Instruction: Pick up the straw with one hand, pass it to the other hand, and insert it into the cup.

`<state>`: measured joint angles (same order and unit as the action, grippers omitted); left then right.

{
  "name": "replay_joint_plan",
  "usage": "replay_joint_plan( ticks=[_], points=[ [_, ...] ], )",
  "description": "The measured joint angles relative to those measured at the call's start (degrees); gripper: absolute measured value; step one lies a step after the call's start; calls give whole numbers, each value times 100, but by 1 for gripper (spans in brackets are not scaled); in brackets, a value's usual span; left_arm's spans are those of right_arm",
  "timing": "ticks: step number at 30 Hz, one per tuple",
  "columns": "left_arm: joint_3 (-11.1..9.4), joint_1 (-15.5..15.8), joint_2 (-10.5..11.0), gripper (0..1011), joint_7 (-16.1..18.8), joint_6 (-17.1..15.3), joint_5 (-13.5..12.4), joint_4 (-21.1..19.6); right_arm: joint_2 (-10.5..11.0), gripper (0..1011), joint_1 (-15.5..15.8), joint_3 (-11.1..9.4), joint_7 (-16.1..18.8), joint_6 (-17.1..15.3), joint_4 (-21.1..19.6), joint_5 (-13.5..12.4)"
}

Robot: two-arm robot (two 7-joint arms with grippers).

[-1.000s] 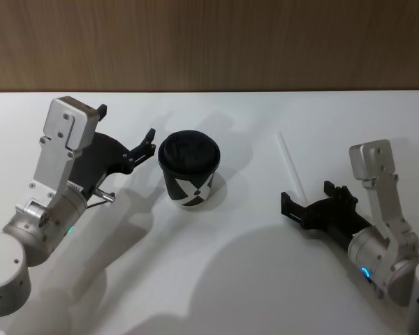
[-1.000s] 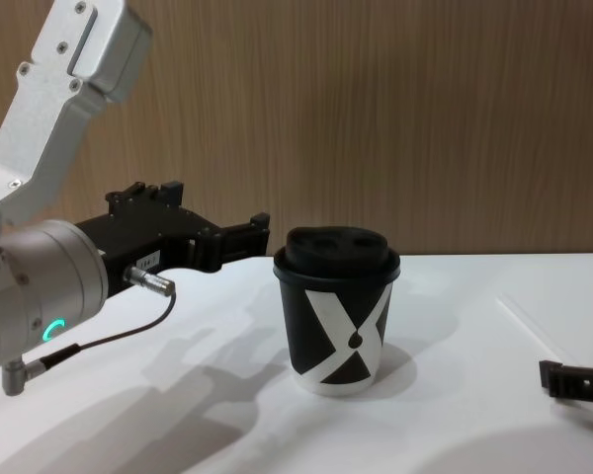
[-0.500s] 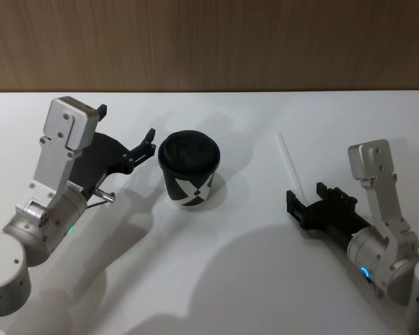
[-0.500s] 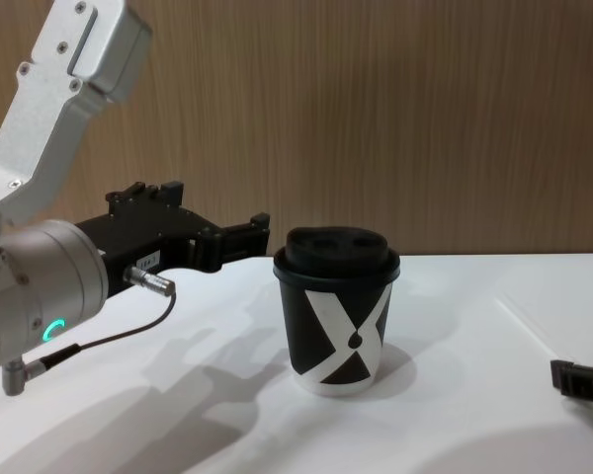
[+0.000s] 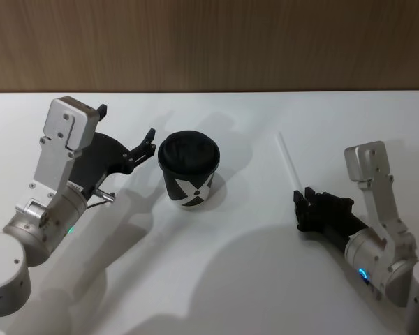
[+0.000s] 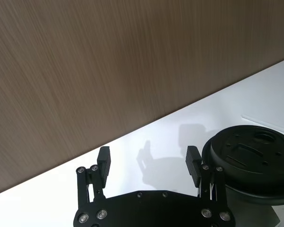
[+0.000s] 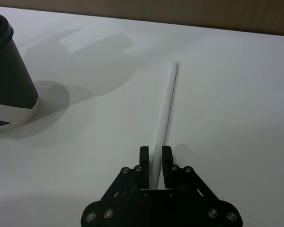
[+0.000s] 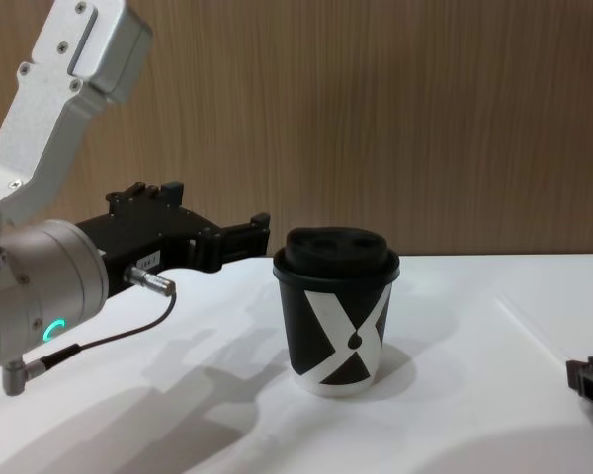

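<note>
The thin white straw [image 5: 290, 162] lies flat on the white table, right of the cup. My right gripper [image 5: 304, 203] is nearly shut on the straw's near end; in the right wrist view the straw [image 7: 166, 106] runs out from between the two fingers of the right gripper [image 7: 155, 161]. The black cup [image 5: 188, 169] with the white X and domed lid stands upright mid-table, also seen as the cup [image 8: 338, 316] from the chest. My left gripper [image 5: 127, 122] hovers open just left of the cup's lid [image 6: 251, 156], holding nothing.
A wood-panelled wall [image 5: 209, 42] runs along the table's far edge. A thin black cable [image 8: 99, 341] hangs under the left wrist. Bare white tabletop [image 5: 223, 272] lies in front of the cup and between the two arms.
The right gripper's fingers have drawn together from wide open to nearly shut around the straw's near end, while it slid slightly left and toward me. Left arm, cup and straw have stayed put.
</note>
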<state>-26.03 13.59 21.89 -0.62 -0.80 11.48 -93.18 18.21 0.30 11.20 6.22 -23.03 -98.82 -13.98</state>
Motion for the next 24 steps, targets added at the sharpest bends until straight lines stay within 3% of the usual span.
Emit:
replay_joint_plan(
  ticks=[4, 24],
  points=[
    [0, 0, 0, 1003, 0, 0, 0, 0, -11, 86, 6, 7, 44, -21, 6, 4],
    [0, 0, 0, 1003, 0, 0, 0, 0, -144, 6, 38, -71, 29, -19, 10, 75]
  ],
)
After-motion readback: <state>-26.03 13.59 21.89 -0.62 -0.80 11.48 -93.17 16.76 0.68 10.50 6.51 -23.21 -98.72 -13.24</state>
